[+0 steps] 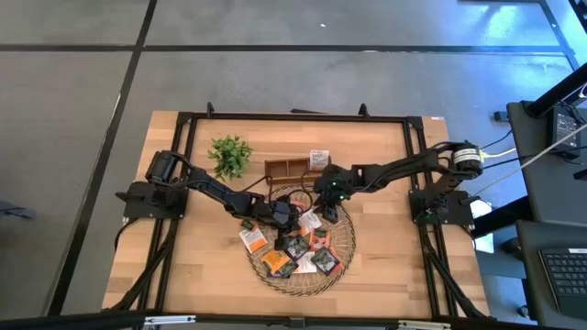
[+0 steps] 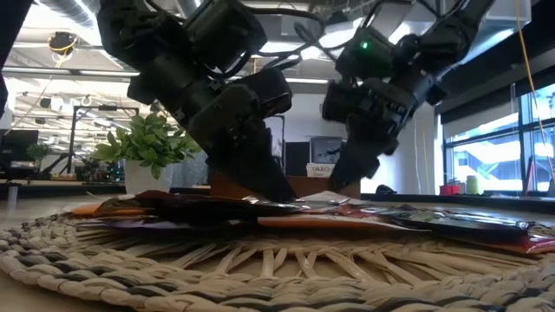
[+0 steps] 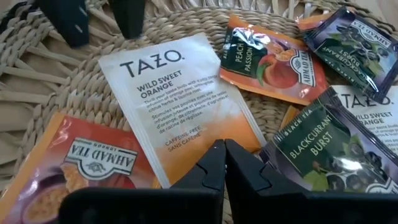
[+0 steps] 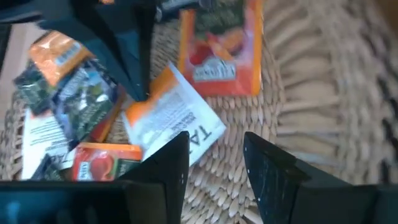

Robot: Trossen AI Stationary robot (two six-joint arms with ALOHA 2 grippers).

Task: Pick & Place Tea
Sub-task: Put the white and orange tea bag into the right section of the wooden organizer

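Several small tea sachets lie flat on the round woven tray (image 1: pixel 346 240): orange ones, dark ones and a white TAZO sachet (image 3: pixel 174 99). My left gripper (image 3: pixel 222 152) is low over the tray's middle, shut at the orange end of that white sachet (image 4: pixel 177 118). My right gripper (image 4: pixel 214 155) is open and hovers close over the tray on the sachet's opposite side; its fingers (image 3: pixel 127 15) stand just beyond the sachet's white end. In the low view, both grippers (image 2: pixel 273 186) (image 2: pixel 347 178) reach down to the pile. My left gripper comes from above, slanting down, and its shut fingertips (image 3: pixel 211 162) meet the white TAZO sachet at its orange end edge (image 3: pixel 239 134). The fingertips hide the exact spot. The sachet still lies on the tray, its white end (image 3: pixel 143 59) resting on the weave.
A small green plant (image 1: pixel 229 154) stands toward the far left of the table. A brown wooden box (image 1: pixel 292 169) sits just beyond the tray, with a white sachet (image 1: pixel 319 158) at its right end. Bare wood (image 1: pixel 394 257) lies right of the tray.
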